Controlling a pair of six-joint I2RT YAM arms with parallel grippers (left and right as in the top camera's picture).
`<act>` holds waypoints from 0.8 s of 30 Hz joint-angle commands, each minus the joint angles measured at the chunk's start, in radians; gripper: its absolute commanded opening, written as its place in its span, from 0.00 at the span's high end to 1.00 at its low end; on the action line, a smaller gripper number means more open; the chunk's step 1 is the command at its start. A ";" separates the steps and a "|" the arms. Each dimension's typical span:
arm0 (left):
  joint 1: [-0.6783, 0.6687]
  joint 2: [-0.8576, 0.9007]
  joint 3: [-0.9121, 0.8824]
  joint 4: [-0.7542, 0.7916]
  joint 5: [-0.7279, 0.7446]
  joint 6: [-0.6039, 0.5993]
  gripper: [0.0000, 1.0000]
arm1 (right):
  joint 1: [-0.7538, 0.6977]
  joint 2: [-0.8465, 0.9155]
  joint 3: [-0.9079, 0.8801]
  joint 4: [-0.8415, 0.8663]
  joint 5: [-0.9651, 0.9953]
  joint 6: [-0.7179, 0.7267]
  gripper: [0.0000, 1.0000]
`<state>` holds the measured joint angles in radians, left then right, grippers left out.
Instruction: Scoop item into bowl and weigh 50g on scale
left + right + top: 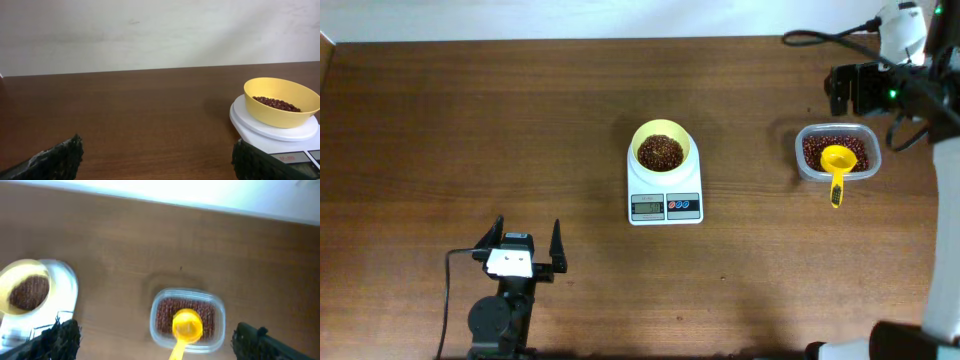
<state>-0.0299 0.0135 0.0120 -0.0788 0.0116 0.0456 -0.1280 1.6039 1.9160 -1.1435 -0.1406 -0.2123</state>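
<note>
The pale-yellow bowl (642, 135) stands on the white scale (650, 190) at the table's centre and holds a heap of reddish-brown beans (660, 152). The left wrist view shows the bowl (280, 112), the beans (277, 103) and the scale (265, 132) at the right. The right wrist view shows the bowl (10, 277) and scale (67, 285) at the left. My left gripper (528, 240) (157, 145) is open and empty, near the front left. My right gripper (847, 90) (152, 335) is open and empty, held high above the back right.
A clear plastic tub (804, 160) (220, 325) of beans stands to the right of the scale. A yellow long-handled scoop (837, 160) (187, 325) rests in it, handle towards the front. A black cable (820, 38) hangs from my right arm at the back right.
</note>
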 commanded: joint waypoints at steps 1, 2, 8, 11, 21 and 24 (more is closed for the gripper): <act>0.007 -0.008 -0.003 -0.005 0.008 0.016 0.01 | 0.004 -0.153 -0.224 0.149 -0.029 0.075 0.01; 0.007 -0.008 -0.003 -0.005 0.008 0.016 0.01 | 0.003 -0.201 -0.307 0.220 -0.043 0.075 0.01; 0.007 -0.008 -0.003 -0.005 0.008 0.016 0.01 | 0.003 -0.581 -0.928 0.777 -0.095 0.105 0.01; 0.007 -0.008 -0.003 -0.005 0.008 0.016 0.01 | 0.004 -0.750 -1.210 1.087 -0.095 0.177 0.01; 0.007 -0.008 -0.003 -0.005 0.008 0.016 0.01 | 0.005 -1.227 -1.789 1.507 -0.072 0.251 0.01; 0.007 -0.008 -0.003 -0.005 0.008 0.016 0.01 | 0.006 -1.359 -1.873 1.505 -0.057 0.251 0.01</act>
<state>-0.0292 0.0105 0.0120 -0.0792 0.0116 0.0460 -0.1284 0.3294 0.0963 0.3561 -0.2184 0.0265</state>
